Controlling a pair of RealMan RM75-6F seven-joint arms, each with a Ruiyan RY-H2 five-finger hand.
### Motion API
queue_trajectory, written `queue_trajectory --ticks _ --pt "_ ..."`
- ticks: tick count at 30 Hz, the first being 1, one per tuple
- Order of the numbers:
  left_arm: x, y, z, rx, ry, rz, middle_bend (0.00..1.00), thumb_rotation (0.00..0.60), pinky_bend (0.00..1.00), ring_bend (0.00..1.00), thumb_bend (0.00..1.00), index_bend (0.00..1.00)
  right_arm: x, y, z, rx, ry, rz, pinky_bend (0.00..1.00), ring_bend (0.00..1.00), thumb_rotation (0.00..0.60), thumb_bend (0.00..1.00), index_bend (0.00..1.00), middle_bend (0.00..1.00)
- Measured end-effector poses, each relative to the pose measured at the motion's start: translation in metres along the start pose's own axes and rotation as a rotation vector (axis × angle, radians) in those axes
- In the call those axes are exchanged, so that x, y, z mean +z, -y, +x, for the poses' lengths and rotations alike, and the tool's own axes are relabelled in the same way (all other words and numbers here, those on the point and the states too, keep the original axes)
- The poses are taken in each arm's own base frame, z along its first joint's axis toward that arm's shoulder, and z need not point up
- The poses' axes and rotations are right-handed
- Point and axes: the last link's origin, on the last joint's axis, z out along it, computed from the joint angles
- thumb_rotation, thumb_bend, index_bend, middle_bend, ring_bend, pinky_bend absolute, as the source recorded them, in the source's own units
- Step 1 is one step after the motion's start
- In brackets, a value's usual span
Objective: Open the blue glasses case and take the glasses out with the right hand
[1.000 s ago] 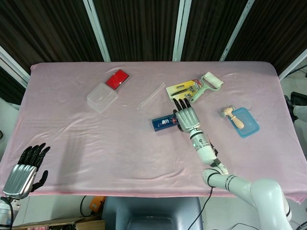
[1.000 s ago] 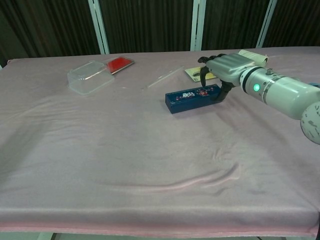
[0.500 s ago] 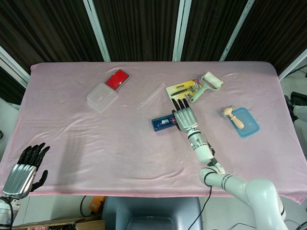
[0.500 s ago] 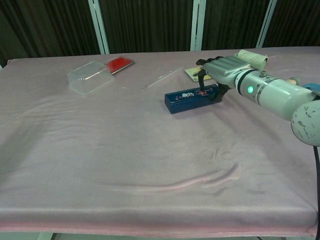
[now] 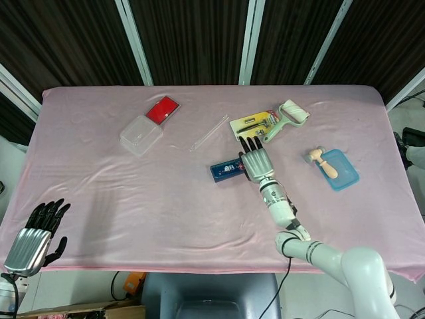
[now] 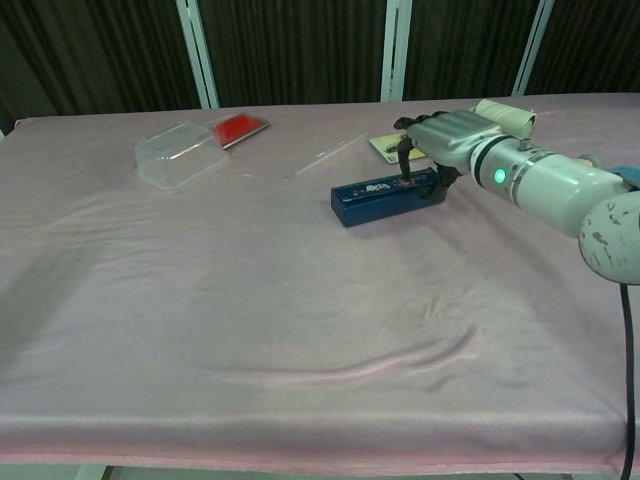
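- Hanging off the near left corner of the pink table (image 5: 99, 199), the left hand (image 5: 33, 239) held nothing, its dark fingers apart and pointing away from the robot.
- Toward the far left lay a clear plastic box (image 5: 141, 135), touching a red card (image 5: 163, 109) behind it.
- Near the middle, a thin clear rod (image 5: 208, 133) lay slanted on the cloth.
- Just right of centre, the blue glasses case (image 6: 385, 196) lay closed on the table, its long side slanted.
- The right hand (image 6: 440, 135) rested over the right end of the case, fingers (image 6: 404, 160) curled down onto its top and thumb at its near side; whether it gripped could not be told.
- Behind the hand lay a yellow package (image 5: 252, 123) and a pale green roller (image 5: 287, 117).
- At far right, a small wooden tool (image 5: 319, 158) rested on a light blue lid (image 5: 342, 173).
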Motion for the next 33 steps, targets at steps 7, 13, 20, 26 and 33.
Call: queue_trajectory --ticks 7,13,20,26,33 --pt "0.000 0.000 0.000 0.000 0.002 -0.004 0.00 0.600 0.03 0.00 0.46 0.00 -0.001 -0.006 0.003 0.008 0.005 -0.011 0.00 0.00 0.600 0.61 0.65 0.04" --pt "0.000 -0.001 -0.002 0.005 0.009 -0.004 0.00 0.600 0.03 0.00 0.46 0.00 0.003 -0.003 0.007 0.013 -0.001 -0.015 0.00 0.00 0.600 0.61 0.64 0.04" --pt "0.003 0.001 -0.003 0.002 0.023 0.009 0.00 0.600 0.03 0.00 0.46 0.00 0.018 0.015 0.018 0.018 -0.016 -0.028 0.00 0.00 0.600 0.61 0.63 0.04" --pt "0.006 0.003 -0.003 -0.004 0.032 0.020 0.00 0.600 0.03 0.00 0.46 0.00 0.032 0.032 0.022 -0.020 -0.006 -0.036 0.00 0.00 0.600 0.61 0.60 0.04" --pt "0.009 0.005 -0.005 -0.006 0.051 0.029 0.00 0.600 0.03 0.00 0.46 0.00 0.048 0.042 0.024 -0.042 0.019 -0.087 0.00 0.00 0.600 0.61 0.32 0.04"
